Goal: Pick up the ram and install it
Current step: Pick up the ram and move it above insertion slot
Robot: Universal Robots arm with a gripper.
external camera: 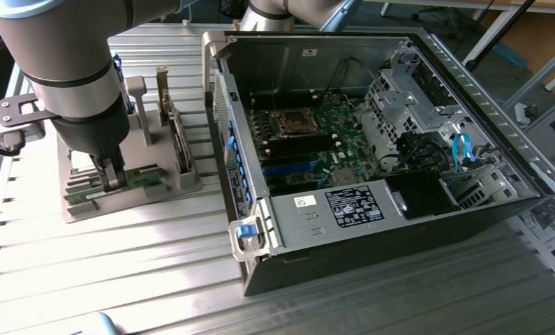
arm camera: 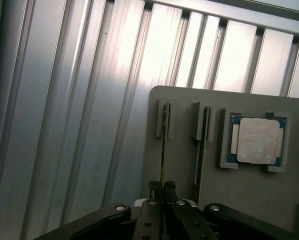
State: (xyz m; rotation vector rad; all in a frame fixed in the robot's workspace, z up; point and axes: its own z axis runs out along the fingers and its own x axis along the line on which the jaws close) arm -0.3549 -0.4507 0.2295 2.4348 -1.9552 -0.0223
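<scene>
The ram (arm camera: 163,150) is a thin green stick seen edge-on, standing in a slot of the grey holder (arm camera: 184,100). My gripper (arm camera: 162,186) is shut on its near end, one black finger pressed to each face. In the exterior view the gripper (external camera: 109,181) reaches straight down into the holder (external camera: 128,202) on the exterior view's left, with the green ram (external camera: 145,178) lying low beside its fingers. The stick still sits in its slot.
Another thin stick (arm camera: 201,150) stands in the neighbouring slot, and a square silver CPU (arm camera: 258,141) lies in a recess beyond it. Upright cards (external camera: 170,122) rise from the holder's back. The open computer case (external camera: 371,209) with its motherboard (external camera: 324,118) lies on the ribbed metal table (external camera: 119,265).
</scene>
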